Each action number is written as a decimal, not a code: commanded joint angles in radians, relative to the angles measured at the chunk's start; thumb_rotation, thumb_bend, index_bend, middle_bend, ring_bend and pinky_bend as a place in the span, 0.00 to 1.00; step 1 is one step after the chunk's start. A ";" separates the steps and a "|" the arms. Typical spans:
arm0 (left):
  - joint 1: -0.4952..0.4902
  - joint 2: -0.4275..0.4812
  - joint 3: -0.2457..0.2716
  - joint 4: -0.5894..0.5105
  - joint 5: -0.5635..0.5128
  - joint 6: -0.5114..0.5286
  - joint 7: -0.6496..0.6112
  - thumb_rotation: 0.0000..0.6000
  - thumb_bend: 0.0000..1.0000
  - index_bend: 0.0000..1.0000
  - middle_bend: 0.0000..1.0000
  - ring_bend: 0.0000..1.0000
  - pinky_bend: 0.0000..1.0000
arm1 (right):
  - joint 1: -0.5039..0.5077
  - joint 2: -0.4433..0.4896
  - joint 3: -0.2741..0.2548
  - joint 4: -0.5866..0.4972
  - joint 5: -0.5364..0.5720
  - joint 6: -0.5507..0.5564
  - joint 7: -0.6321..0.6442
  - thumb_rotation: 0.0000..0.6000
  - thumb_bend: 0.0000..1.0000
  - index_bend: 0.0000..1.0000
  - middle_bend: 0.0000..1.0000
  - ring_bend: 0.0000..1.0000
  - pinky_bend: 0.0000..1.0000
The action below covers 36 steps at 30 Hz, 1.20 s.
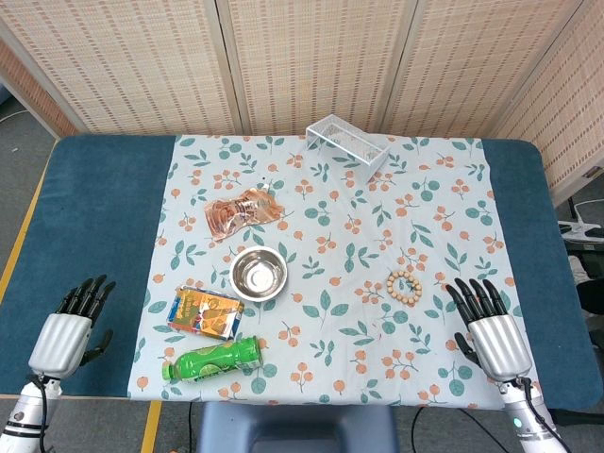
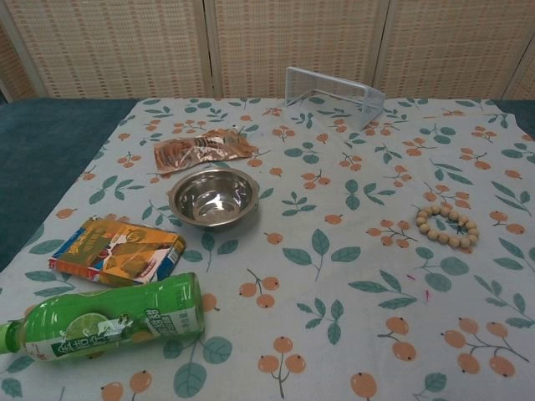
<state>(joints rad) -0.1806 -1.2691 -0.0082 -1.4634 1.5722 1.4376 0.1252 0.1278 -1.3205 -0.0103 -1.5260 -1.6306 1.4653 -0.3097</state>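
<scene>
My left hand (image 1: 71, 326) hovers over the blue table surface at the near left, fingers spread, holding nothing. My right hand (image 1: 490, 326) hovers at the near right over the floral cloth (image 1: 330, 311), fingers apart and empty. A wooden bead bracelet (image 1: 405, 285) (image 2: 447, 225) lies just left of the right hand. A steel bowl (image 1: 258, 273) (image 2: 212, 195) sits mid-cloth. Below it lie an orange snack box (image 1: 205, 312) (image 2: 117, 251) and a green bottle (image 1: 212, 360) (image 2: 104, 322) on its side. Neither hand shows in the chest view.
A shiny copper snack pouch (image 1: 242, 213) (image 2: 203, 150) lies behind the bowl. A clear plastic container (image 1: 347, 143) (image 2: 333, 96) rests tipped at the far edge of the cloth. Woven folding screens (image 1: 311, 57) stand behind the table (image 1: 104, 208).
</scene>
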 commanded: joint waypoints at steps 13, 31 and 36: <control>-0.005 0.013 0.000 -0.016 -0.024 -0.029 -0.021 1.00 0.42 0.00 0.00 0.00 0.14 | 0.118 -0.069 0.048 0.093 0.052 -0.188 -0.088 1.00 0.28 0.10 0.18 0.00 0.00; -0.008 0.015 -0.003 -0.015 -0.047 -0.047 -0.024 1.00 0.42 0.00 0.00 0.00 0.13 | 0.288 -0.235 0.088 0.307 0.166 -0.425 -0.188 1.00 0.28 0.38 0.34 0.05 0.00; -0.012 0.014 -0.004 -0.014 -0.055 -0.059 -0.022 1.00 0.42 0.00 0.00 0.00 0.13 | 0.302 -0.251 0.078 0.339 0.165 -0.427 -0.191 1.00 0.28 0.43 0.39 0.10 0.00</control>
<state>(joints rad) -0.1918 -1.2547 -0.0120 -1.4774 1.5183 1.3798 0.1020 0.4264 -1.5676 0.0703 -1.1923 -1.4665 1.0395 -0.4987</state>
